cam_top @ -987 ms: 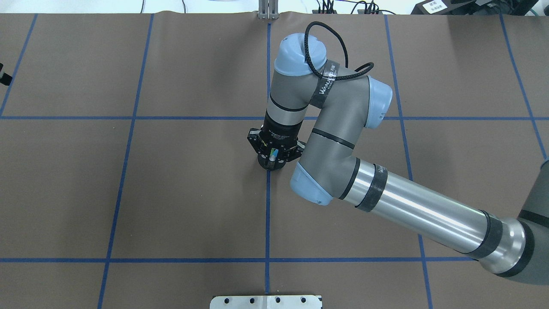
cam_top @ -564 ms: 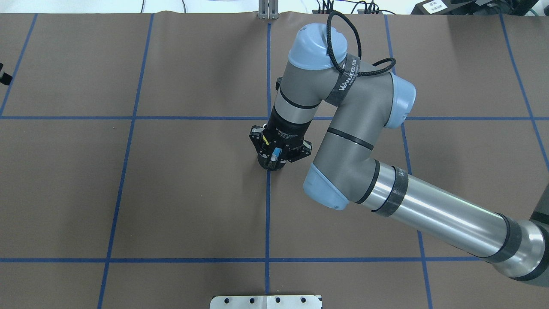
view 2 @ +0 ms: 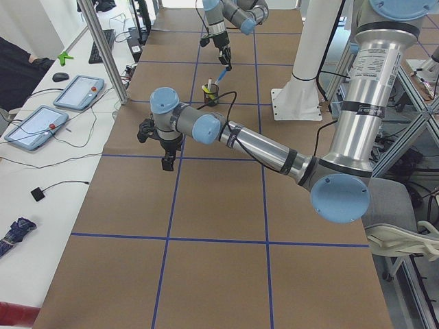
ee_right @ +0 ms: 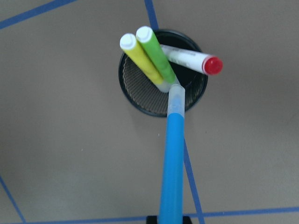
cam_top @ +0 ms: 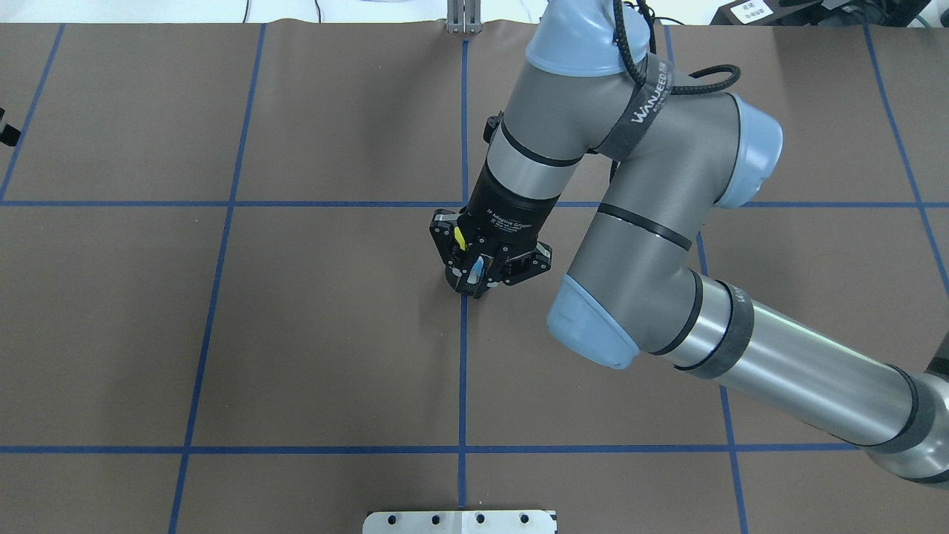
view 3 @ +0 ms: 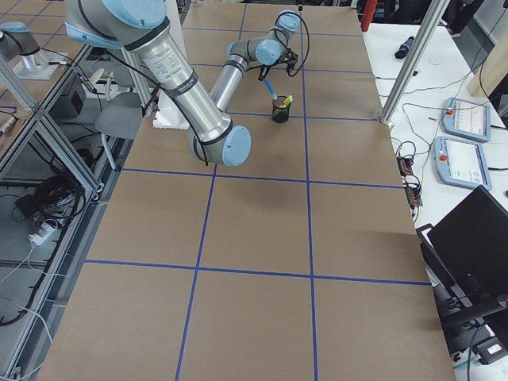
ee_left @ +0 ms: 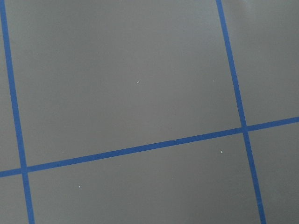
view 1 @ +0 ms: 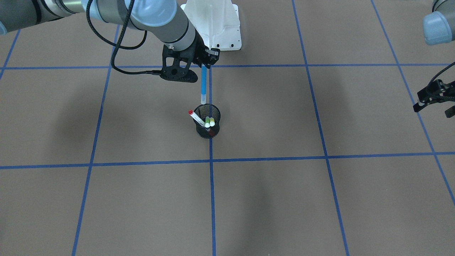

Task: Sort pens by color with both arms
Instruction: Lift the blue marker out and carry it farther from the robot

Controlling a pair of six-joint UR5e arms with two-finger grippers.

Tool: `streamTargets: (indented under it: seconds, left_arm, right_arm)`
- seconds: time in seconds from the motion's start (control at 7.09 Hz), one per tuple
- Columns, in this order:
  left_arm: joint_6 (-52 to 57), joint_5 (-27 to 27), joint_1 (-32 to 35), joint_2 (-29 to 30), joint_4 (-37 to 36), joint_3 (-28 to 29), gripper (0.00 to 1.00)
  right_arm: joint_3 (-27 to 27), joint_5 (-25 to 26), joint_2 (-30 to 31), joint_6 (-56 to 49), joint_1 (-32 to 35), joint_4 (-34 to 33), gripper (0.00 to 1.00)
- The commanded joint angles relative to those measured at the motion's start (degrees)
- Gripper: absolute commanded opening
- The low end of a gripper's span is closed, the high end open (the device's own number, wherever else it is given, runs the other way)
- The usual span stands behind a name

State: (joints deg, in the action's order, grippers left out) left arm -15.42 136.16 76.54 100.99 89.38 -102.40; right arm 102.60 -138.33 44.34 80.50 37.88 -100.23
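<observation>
My right gripper (view 1: 202, 64) is shut on the top of the blue pen (view 1: 203, 83), which hangs upright. Its pale lower end sits just above the black mesh cup (view 1: 207, 132). In the right wrist view the blue pen (ee_right: 172, 163) points down at the cup's opening (ee_right: 140, 105). The yellow pen (ee_right: 140, 58), the green pen (ee_right: 156, 53) and the white pen with the red cap (ee_right: 191, 58) lean inside the cup. From overhead, the right gripper (cam_top: 477, 278) covers the cup. My left gripper (view 1: 435, 101) hovers open and holds nothing, far off at the table's side.
Blue tape lines (view 1: 210, 199) divide the brown table cover into squares. The white pedestal base (view 1: 213, 25) stands behind the cup. Along the far edge beside the left arm are a metal post (view 2: 103, 51) and tablets (view 2: 79, 92) on a side table.
My right arm has risen and drawn the blue pen up out of the cup. The left arm has not moved.
</observation>
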Motion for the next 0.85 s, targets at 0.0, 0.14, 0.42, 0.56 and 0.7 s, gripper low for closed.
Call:
streamTargets:
  seconds: [0.0,0.14,0.42,0.56,0.7]
  left_arm:
    - [-0.3,0.1,0.0,-0.1,0.0,-0.3,1.00]
    - [-0.3,0.1,-0.1,0.0,0.0,0.0,1.00]
    - [-0.2,0.1,-0.1,0.1,0.0,0.5,1.00]
    - [-0.2,0.1,-0.1,0.1,-0.1,0.6,1.00]
    - [-0.2,0.0,-0.1,0.1,0.0,0.8,1.00]
  right_arm:
    - [2.4,0.3,-0.6,-0.2,2.4,-0.2,0.00]
    - [2.4,5.0,-0.7,-1.5,4.2,1.1,0.00]
    - [-0.5,17.1,0.1,-4.9,7.1,11.8,0.00]
    - [-4.6,20.4,0.0,-8.0,8.9,16.2,0.00]
    - [-9.8,24.6,0.0,-10.9,10.4,21.6,0.00]
